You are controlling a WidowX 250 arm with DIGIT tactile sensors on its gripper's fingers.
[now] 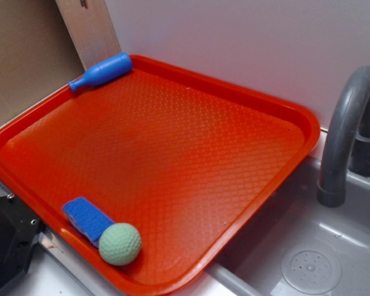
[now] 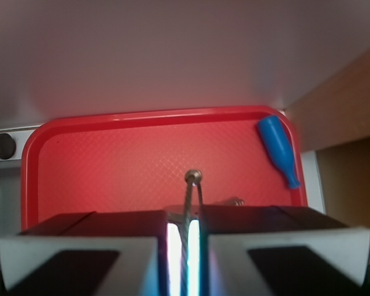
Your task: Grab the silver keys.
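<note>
The pincer (image 2: 184,237) pinches the silver keys (image 2: 192,197), their long axis pointing away toward the tray's (image 2: 111,160) far rim.

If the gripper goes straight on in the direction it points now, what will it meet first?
Probably bare floor of the red tray. The gripper, closed on the silver keys, points nearly straight down at it; the blue bottle lies off to the side. Depth is unclear.

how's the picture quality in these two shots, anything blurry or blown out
Exterior view: soft and grainy, with a pale sheen on the red tray; the green ball and blue bottle stay readable. Wrist view: the gripper is close and out of focus, a bright blown-out strip shows between its nearly shut fingers, the thin metal keys pinched there look smeared, and the top is hazy.
</note>
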